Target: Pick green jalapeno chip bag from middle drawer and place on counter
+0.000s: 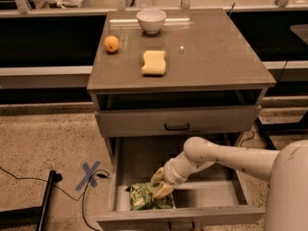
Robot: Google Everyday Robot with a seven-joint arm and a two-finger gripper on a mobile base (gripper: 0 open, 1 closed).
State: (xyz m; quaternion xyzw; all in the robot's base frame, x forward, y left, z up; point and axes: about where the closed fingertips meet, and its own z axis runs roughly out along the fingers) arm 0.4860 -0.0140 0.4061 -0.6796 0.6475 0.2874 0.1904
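The green jalapeno chip bag (pixel 143 198) lies at the front left of the open middle drawer (pixel 183 216), on its pale floor. My gripper (pixel 160 184) reaches down into the drawer from the right on a white arm. It sits at the bag's upper right edge, with its yellowish fingers (pixel 164 190) spread open, one touching or just over the bag. The counter (pixel 216 52) is the grey-brown cabinet top above.
On the counter stand a white bowl (pixel 151 20), an orange (pixel 111 43) and a yellow sponge (pixel 154 62). The upper drawer front (pixel 177 121) with a black handle is shut above the open drawer. A blue tape cross (pixel 90 173) and a black cable lie on the floor left.
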